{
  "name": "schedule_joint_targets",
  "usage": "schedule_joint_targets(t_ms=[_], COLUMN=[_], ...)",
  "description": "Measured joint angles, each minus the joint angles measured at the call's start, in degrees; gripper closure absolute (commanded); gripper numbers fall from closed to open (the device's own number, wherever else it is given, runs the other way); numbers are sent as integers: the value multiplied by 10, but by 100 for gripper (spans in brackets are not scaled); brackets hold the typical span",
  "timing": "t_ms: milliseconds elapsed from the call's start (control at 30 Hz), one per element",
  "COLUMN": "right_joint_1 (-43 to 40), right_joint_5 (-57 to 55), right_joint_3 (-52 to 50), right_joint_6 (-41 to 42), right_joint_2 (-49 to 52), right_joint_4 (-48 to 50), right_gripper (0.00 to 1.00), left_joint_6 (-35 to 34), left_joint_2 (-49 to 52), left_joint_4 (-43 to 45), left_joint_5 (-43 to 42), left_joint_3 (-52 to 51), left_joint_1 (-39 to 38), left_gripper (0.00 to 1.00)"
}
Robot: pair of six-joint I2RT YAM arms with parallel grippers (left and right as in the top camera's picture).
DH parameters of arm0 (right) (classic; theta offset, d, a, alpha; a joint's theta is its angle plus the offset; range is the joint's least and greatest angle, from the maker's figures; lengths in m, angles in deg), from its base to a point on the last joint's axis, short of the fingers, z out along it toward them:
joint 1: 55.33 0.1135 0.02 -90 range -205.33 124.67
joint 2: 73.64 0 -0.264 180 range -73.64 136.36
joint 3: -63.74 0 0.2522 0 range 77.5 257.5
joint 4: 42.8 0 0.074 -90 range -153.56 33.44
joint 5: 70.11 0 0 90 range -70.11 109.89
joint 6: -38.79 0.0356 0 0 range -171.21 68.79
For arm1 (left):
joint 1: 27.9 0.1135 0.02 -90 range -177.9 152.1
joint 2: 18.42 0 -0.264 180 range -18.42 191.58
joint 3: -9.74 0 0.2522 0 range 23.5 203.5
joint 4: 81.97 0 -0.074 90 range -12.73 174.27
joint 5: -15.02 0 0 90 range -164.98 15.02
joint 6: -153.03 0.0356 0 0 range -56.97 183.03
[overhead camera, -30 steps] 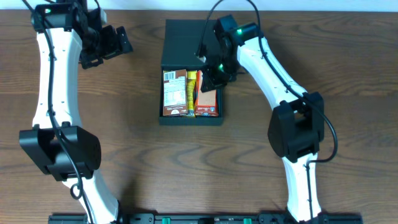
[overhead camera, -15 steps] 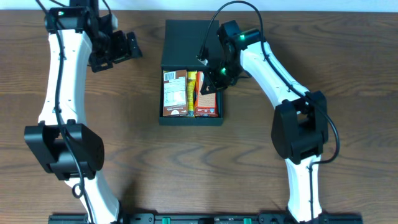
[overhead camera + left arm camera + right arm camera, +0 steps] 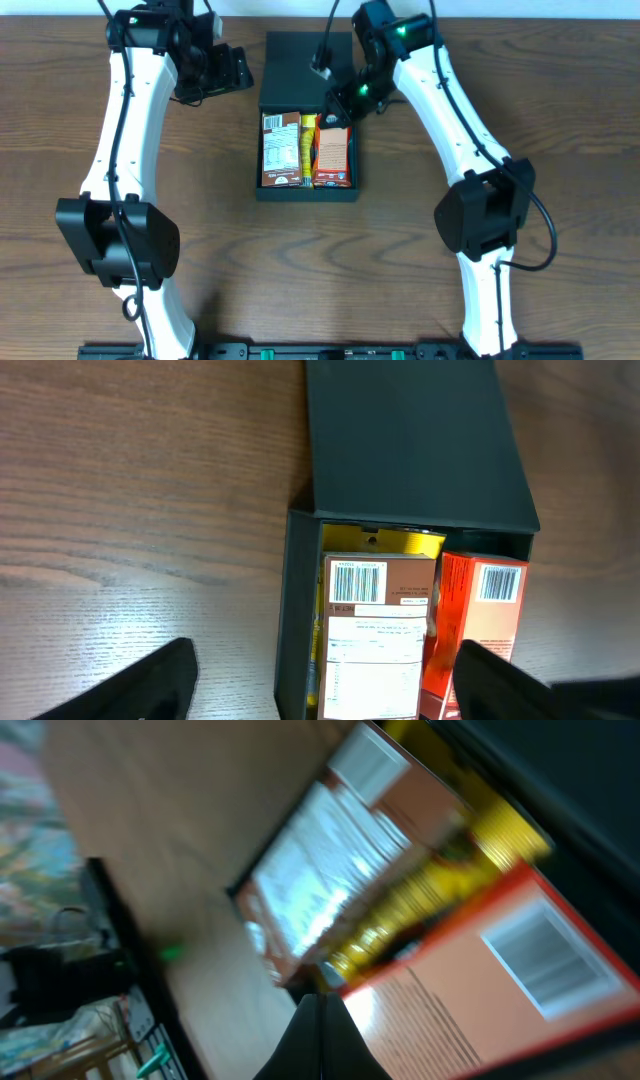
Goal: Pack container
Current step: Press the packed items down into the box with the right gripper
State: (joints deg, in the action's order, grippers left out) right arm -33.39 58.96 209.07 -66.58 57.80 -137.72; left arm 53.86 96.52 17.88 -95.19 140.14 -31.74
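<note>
Looking down from overhead, the container (image 3: 305, 193), a dark teal-black box, sits on the wooden table (image 3: 560, 120) at the far middle, between the two white arms. Its hinged lid (image 3: 300, 62) lies folded open on the far side. Three snack items stand side by side inside: a brown packet (image 3: 281, 150) on the left, a thin yellow packet (image 3: 308, 135) in the middle and a red carton (image 3: 335, 160) on the right.

The left gripper (image 3: 232, 70) hovers over bare table just left of the lid, apart from the box. Only the left wrist view shows its state: the two dark fingers (image 3: 150, 685) stand wide apart at the bottom corners with nothing between them, and the open box is seen beyond.

The right gripper (image 3: 340, 103) hangs over the box's far right corner, above the red carton. The overhead view hides how its jaws stand. The right wrist view, though blurred, shows the fingers (image 3: 320, 1035) pressed together into one point, holding nothing, with the three items just beyond.
</note>
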Motion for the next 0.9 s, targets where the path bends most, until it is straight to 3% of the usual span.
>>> schedule_joint_targets(t_ms=[367,700,900], right_joint_1=[14,59,68], right_joint_5=[139,131,88], right_joint_3=[-107,-168,-174], right_joint_6=[-83,-26,9], right_joint_2=[0,2,9], right_joint_4=[70,240,256], right_gripper=[99,99,99], left_joint_6=[-14,-22,-22], left_joint_2=[2,2,2], left_joint_4=[22,4,-6], left_joint_5=[-11,-52,-56], left_joint_3=[0,0,0], left_joint_1=[42,93,91], left_gripper=[16,13,14])
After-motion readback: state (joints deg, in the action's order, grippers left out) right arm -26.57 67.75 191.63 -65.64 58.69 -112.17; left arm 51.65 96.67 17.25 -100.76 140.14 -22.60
